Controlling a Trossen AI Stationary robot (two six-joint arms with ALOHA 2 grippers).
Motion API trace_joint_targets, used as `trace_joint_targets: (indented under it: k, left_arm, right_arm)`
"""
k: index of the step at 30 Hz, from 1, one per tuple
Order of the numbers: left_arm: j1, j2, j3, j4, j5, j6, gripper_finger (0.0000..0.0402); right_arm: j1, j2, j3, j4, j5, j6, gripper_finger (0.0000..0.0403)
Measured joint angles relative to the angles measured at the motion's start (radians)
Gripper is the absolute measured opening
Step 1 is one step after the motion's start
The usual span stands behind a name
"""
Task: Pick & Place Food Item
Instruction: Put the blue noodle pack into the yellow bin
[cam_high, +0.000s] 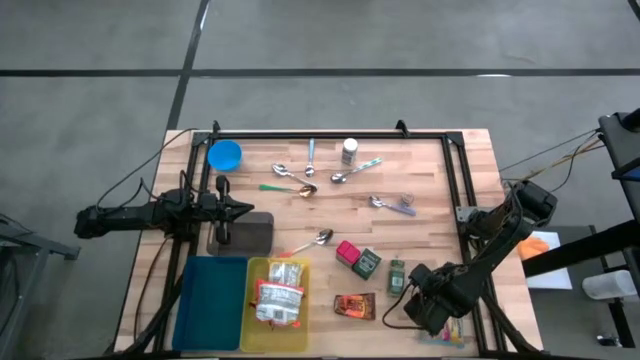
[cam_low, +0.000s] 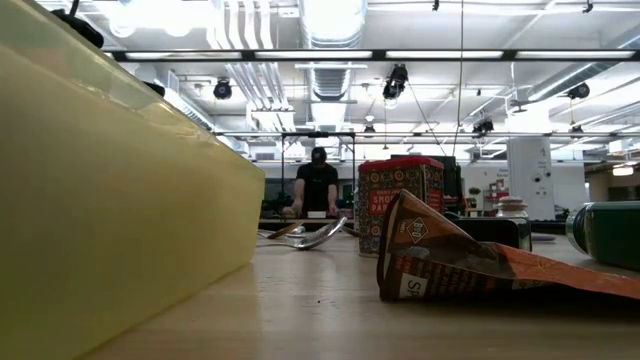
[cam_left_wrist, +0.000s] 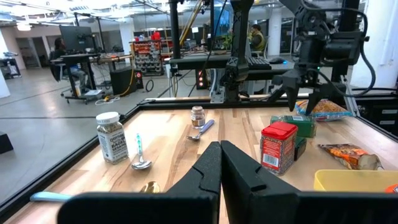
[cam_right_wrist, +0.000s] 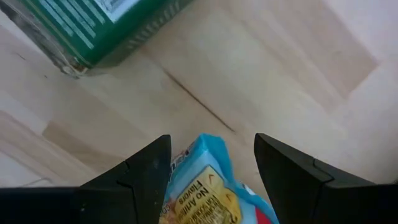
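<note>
- Yellow tray (cam_high: 247, 300) near the counter's (cam_high: 440, 200) front edge already carries two packets (cam_high: 279, 296), so part of the sorting looks done; the blue tray (cam_high: 210, 310) touching its side shows nothing inside.
- Still loose on the counter, between the trays and the right front corner: a red tin (cam_high: 347, 253), a green box (cam_high: 367, 263), a green jar (cam_high: 397, 275) and a brown snack bag (cam_high: 354, 305).
- Right hand (cam_right_wrist: 211, 165) sits low at the right front corner, its fingers (cam_right_wrist: 146, 168) spread on either side of a blue-and-yellow snack packet (cam_right_wrist: 202, 193). Whether the packet is gripped or just straddled cannot be told; it looks not yet lifted.
- Left hand (cam_left_wrist: 221, 165) is clenched on nothing, parked by the counter's left edge above a dark tray (cam_high: 245, 232).
- Judged remaining: closing on this packet, carrying it across to a tray, then the other loose items.
</note>
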Motion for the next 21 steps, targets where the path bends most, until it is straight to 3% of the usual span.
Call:
trace_joint_targets:
  k: [15, 21]
  left_arm:
    - [0.0, 0.0, 0.0, 0.0, 0.0, 0.0, 0.001]
    - [0.0, 0.0, 0.0, 0.0, 0.0, 0.0, 0.001]
  right_arm:
    - [0.0, 0.0, -0.055, 0.098, -0.076, -0.029, 0.0223]
    - [0.0, 0.0, -0.055, 0.096, -0.086, -0.031, 0.0158]
